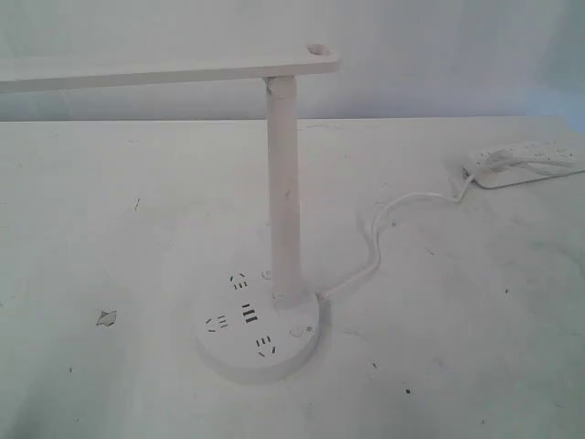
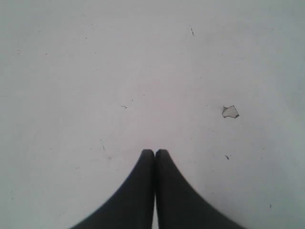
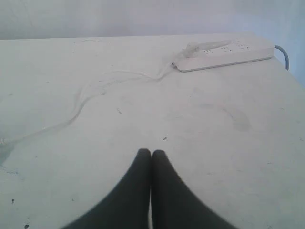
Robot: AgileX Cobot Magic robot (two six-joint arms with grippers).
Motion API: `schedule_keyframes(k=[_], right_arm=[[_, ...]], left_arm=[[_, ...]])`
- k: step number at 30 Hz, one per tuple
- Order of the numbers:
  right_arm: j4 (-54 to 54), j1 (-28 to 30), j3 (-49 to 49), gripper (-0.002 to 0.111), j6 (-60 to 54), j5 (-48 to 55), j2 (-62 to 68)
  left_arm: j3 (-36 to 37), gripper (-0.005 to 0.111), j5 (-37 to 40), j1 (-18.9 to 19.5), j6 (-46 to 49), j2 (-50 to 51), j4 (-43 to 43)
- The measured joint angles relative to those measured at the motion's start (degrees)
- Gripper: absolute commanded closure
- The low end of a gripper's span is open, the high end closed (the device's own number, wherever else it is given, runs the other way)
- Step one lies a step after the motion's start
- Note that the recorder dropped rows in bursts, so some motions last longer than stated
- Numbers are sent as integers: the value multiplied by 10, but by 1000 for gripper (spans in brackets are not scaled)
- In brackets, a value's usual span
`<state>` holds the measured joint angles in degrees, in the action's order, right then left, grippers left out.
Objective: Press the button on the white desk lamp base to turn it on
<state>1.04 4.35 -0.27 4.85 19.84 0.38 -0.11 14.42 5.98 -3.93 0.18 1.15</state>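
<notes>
While neither arm shows in the exterior view, the task looks barely begun. The thick round white plastic desk lamp base [image 1: 260,334] sits on the scuffed white surface [image 1: 457,366] at about 6 o'clock from the middle of that view. Its slim white pole [image 1: 284,183] rises from the disc's 1 o'clock edge to the long flat white head bar [image 1: 164,69]. No glow is visible beneath the bar, so I judge the lamp unlit.

On the disc, a small ring mark [image 1: 295,332] lies at 4 o'clock from the dark central ports [image 1: 249,315], and a fainter mark [image 1: 266,274] lies near 12 o'clock. Which one is the button I cannot tell.

The dark left fingers [image 2: 140,181] are clenched together, empty, above bare surface near a small chip [image 2: 230,111]. The dark right fingers [image 3: 138,181] are likewise clenched on nothing and face the long white power strip [image 3: 224,53] and its thin white cord [image 3: 90,93].

Everything remains: bring a fingertip over the base, find the button and press it.
</notes>
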Motion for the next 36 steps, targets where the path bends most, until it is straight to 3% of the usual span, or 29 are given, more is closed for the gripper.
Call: schedule_keyframes(k=[25, 30, 36], right_arm=[[-3, 0, 0, 108, -9, -4, 0], [-5, 0, 2, 108, -41, -193, 0], [-10, 0, 2, 108, -40, -333, -1]], left_arm=[[0, 107, 0, 0, 0, 0, 0], [0, 107, 0, 0, 0, 0, 0], [0, 107, 0, 0, 0, 0, 0]])
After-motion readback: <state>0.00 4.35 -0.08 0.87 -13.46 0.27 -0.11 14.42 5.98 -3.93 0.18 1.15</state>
